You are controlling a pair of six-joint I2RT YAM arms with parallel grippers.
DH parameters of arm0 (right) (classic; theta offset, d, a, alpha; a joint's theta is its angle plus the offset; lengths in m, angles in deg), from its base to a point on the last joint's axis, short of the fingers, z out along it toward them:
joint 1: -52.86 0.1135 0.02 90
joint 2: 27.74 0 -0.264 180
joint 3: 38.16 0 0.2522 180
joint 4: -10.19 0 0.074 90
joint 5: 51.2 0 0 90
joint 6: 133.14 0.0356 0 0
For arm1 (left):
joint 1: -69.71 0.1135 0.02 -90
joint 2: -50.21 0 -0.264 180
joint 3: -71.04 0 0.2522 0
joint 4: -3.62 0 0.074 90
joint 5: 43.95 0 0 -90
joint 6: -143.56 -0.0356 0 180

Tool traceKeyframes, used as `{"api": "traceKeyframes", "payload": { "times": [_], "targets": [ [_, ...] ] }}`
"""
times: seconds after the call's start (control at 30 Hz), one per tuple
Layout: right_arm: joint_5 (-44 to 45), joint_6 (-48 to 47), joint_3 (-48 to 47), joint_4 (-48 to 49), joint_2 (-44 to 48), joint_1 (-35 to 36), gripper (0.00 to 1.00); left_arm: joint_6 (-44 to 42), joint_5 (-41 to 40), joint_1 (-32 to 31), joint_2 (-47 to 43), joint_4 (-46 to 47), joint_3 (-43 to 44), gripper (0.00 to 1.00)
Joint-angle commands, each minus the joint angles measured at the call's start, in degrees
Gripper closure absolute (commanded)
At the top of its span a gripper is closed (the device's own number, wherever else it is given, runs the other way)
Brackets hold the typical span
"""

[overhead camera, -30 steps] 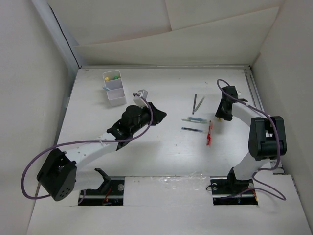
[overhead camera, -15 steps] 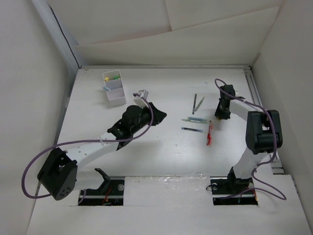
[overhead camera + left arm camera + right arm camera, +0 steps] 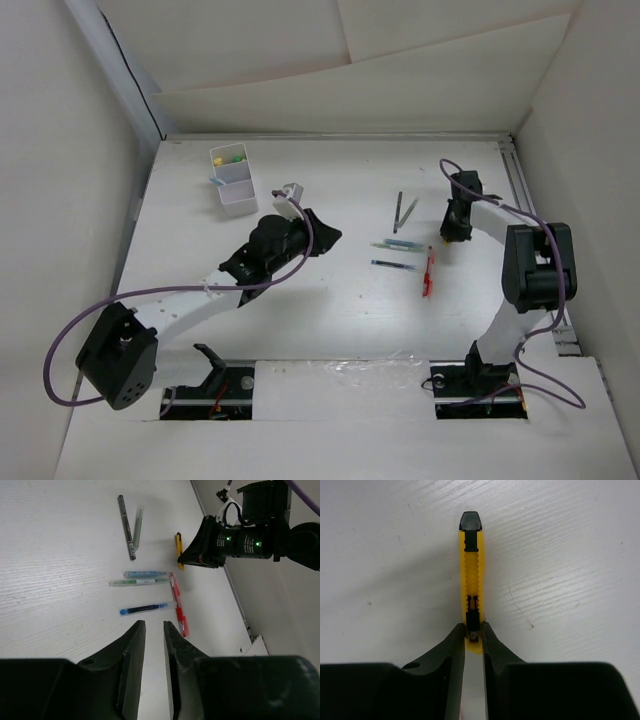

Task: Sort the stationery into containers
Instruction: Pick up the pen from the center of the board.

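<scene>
Closing my right jaws [image 3: 472,636] on the yellow cutter [image 3: 471,580]: they were wider a sec ago, now pinching its near end flat on the worktop [image 3: 330,320]. Left jaws [image 3: 154,630] nearly together, w/ nothing between. Pens [image 3: 398,245] unsorted; box [image 3: 233,179] far left.

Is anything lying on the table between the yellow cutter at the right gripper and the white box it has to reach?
Yes. The pens lie left of the yellow cutter that the right gripper pinches, and the left arm's gripper hovers between them and the white box. Carried high, the cutter should clear both.
</scene>
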State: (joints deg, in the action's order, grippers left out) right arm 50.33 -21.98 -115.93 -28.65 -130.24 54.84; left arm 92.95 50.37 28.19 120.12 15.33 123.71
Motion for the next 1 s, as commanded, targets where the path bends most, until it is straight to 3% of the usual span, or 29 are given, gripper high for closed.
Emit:
{"api": "traceKeyframes", "payload": {
  "times": [0.0, 0.23, 0.4, 0.6, 0.97],
  "targets": [
    [0.42, -0.43, -0.06, 0.21, 5.53, 0.22, 1.0, -0.73, 1.13, 0.21, 0.22, 2.04, 0.72, 0.82],
    [0.08, -1.57, 2.05, -0.32, 16.09, 5.66, 1.0, -0.73, 5.44, 0.21, 4.45, 2.74, 2.66, 0.75],
    [-7.82, -1.57, 6.17, 6.35, 20.58, 16.09, 1.0, 1.2, 9.83, 3.1, 6.29, 4.41, 2.66, 0.73],
    [-12.57, -2.18, 6.7, 11.97, 19.97, 25.52, 1.0, 1.74, 11.42, 4.43, 7.43, 5.55, 2.74, 0.61],
    [-15.31, -2.71, 3.9, 15.15, 14.97, 37.74, 1.0, 1.74, 11.77, 4.43, 14.99, 5.38, 6.52, 0.59]
  ]
}}
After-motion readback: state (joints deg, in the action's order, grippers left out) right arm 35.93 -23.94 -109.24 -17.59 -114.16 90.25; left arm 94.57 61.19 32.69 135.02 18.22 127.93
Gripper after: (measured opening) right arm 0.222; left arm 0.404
